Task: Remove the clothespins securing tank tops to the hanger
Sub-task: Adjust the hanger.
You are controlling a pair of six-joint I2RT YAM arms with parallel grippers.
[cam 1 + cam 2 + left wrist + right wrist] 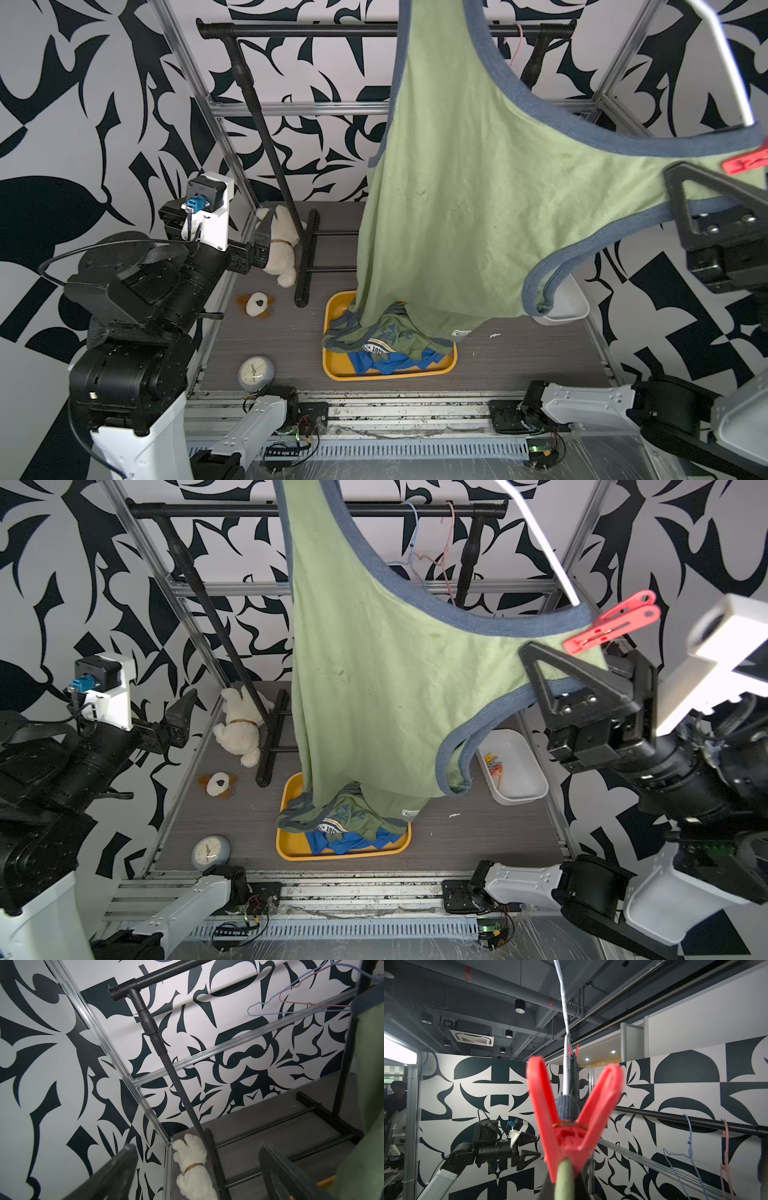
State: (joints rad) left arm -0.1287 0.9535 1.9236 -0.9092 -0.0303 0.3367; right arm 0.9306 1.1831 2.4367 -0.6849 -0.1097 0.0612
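Clothespin, red, sits high at the right in both top views, its jaws biting the shoulder strap of a light green tank top onto a white hanger. The right tool is closed on that strap just beneath the pin; whether it touches the pin I cannot tell. The shirt hangs down to a yellow tray on the desk, where an olive tank top lies heaped over a blue tank top. A white bin near the tray holds loose clothespins, yellow and red. The left tool hangs well apart at the left, holding nothing.

From the left wrist, the left tool's fingers stand wide apart with only air between, a white plush toy and a black garment rack beyond them.

From the right wrist, the same clothespin fills the middle, clamped on green cloth, grey trim between its splayed handles. Farther along the hanger a second red clothespin sits where dark cloth meets the wire.
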